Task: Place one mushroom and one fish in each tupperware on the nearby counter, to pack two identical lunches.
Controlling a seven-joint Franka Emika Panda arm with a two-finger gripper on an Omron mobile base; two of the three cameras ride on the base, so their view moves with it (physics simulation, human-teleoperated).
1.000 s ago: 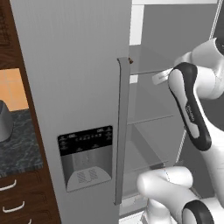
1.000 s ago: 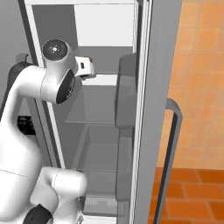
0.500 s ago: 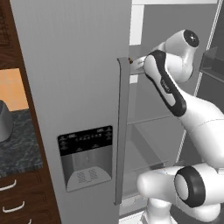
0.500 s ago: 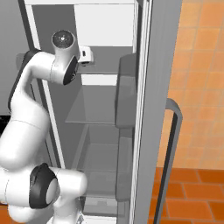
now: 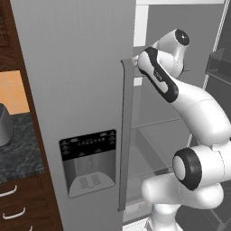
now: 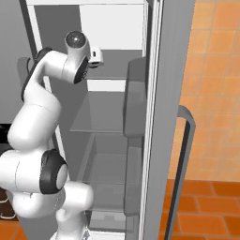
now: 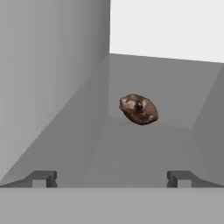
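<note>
**Arm inside open fridge, fingers spread, one mushroom ahead**

The gripper (image 7: 112,178) sat with its fingers (image 7: 43,178) spread wide and nothing between them. In the hand view the two dark tips stood far apart at the bottom, left and right.

The mushroom (image 7: 138,109) was straight ahead of the gripper, well apart from the tips, slightly right of the midline between them. It lay on a grey fridge shelf (image 7: 144,153), near the far wall. Dark reddish-brown, lumpy oval. In the hand view its long axis ran from upper left to lower right, a shallow tilt, roughly crosswise to the line of approach. Couldn't tell which end was cap or stem.

In the left base view the arm (image 5: 180,99) reached up and left into the open fridge compartment, hand end going behind the edge of the closed grey fridge door (image 5: 76,81) by its vertical handle (image 5: 127,135). That door carried a dispenser panel (image 5: 88,162). In the right base view the hand (image 6: 95,56) was at an upper shelf level, pointing right into the fridge interior (image 6: 105,122).

At the far left of the left base view: a strip of the dark speckled desk (image 5: 18,149) over brown drawers with white handles (image 5: 10,191), and part of a grey object (image 5: 4,124) standing on it, cut off by the frame edge.
</note>
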